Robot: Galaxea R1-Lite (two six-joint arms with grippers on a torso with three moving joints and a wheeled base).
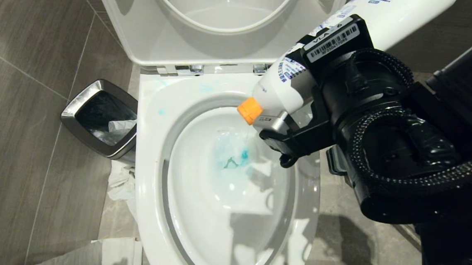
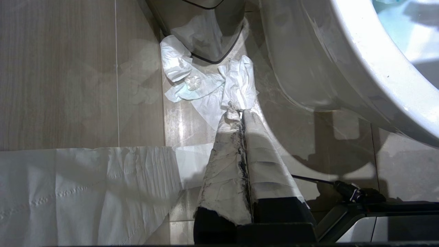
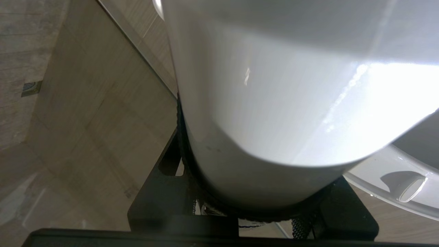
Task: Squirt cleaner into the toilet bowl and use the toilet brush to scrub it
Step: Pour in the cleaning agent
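Right gripper (image 1: 299, 112) is clamped around the cleaner (image 1: 294, 76), fingers on either side of the white body just behind the neck. The bottle's long axis runs diagonally in the head view: base up and toward the robot's right, out of frame, orange cap (image 1: 249, 110) down and toward the left, so it's tipped nozzle-low. The cap sits above the toilet bowl (image 1: 151, 151), inside the line of the rim on the hinge side, with a faint stream dropping off the nozzle toward a blue puddle (image 1: 238, 153) lower in the basin. That's the relation that matters: target surface lies straight below and slightly ahead of the cap, so any further squirt lands where the cap points. Blue is concentrated in one patch plus a few faint smears on the rim near the hinge; my read is coverage is partial and the nozzle would need sweeping along the rim to spread it. Seat and lid (image 1: 152, 27) are up. Left gripper (image 2: 241, 113) hangs low beside the outside of the bowl, taped fingers pressed together, holding nothing, above crumpled paper (image 2: 205, 85) on the floor near the waste bin (image 1: 96, 114). Toilet brush isn't visible in any view, so I can't say which arm is nearer to it.
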